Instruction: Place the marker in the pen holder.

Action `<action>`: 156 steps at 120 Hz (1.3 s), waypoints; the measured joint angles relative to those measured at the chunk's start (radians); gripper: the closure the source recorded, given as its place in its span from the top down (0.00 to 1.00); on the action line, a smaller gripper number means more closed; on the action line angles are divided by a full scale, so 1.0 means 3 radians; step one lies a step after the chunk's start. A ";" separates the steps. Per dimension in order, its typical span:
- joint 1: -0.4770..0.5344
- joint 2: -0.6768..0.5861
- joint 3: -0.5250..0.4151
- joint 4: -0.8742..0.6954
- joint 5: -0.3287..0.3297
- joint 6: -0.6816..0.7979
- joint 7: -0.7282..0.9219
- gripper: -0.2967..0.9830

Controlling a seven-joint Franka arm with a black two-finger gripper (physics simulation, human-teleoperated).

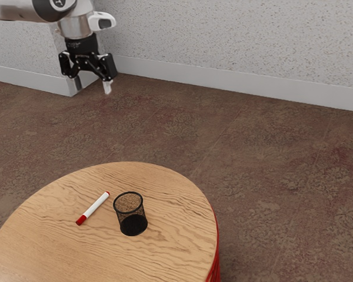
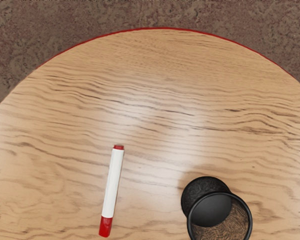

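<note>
A white marker with red ends (image 1: pixel 94 207) lies on the round, wood-grained table (image 1: pixel 176 247), beside an upright black mesh pen holder (image 1: pixel 132 224); so near, the holder could be tipped by a descending finger. The black two-fingered pincer (image 1: pixel 92 86) hangs high above, spread wide, empty, touching nothing.
</note>
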 joint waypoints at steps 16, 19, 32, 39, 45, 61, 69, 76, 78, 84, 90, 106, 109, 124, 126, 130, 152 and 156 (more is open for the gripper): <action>-0.0006 -0.0029 -0.0017 0.0002 0.0002 0.0005 -0.0014 0.77; -0.0004 -0.0044 -0.0029 0.0000 0.0017 -0.0001 -0.0016 0.77; -0.0017 -0.0082 -0.0031 -0.0010 0.0070 -0.0051 -0.0024 0.77; -0.0015 -0.0072 -0.0023 -0.0060 0.0103 -0.0065 -0.0028 0.77; -0.0020 -0.0064 0.0005 -0.0149 0.0143 -0.0056 -0.0031 0.77; 0.0004 -0.0042 0.0040 -0.0225 0.0191 -0.0011 -0.0038 0.77; -0.0021 -0.0110 0.0082 -0.0492 0.0190 0.0103 -0.0041 0.77; -0.0012 -0.0172 0.0111 -0.0761 0.0187 0.0240 -0.0043 0.77; -0.0021 -0.0178 0.0134 -0.0831 0.0186 0.0280 -0.0043 0.77; -0.0031 -0.0193 0.0198 -0.1034 0.0184 0.0409 -0.0045 0.77; -0.0010 -0.0200 0.0238 -0.1173 0.0173 0.0532 -0.0046 0.77; -0.0005 -0.0172 0.0326 -0.1474 0.0118 0.0929 -0.0052 0.77; -0.0014 -0.0170 0.0353 -0.1536 0.0114 0.0993 -0.0053 0.77; -0.0015 -0.0170 0.0450 -0.1834 0.0102 0.1342 -0.0059 0.77; -0.0010 -0.0154 0.0462 -0.1854 0.0100 0.1390 -0.0060 0.77; -0.0001 -0.0127 0.0479 -0.1906 0.0099 0.1485 -0.0063 0.77; -0.0006 0.0122 0.0507 -0.2161 0.0091 0.2038 -0.0037 0.77; -0.0009 0.0139 0.0508 -0.2220 0.0092 0.2151 -0.0011 0.77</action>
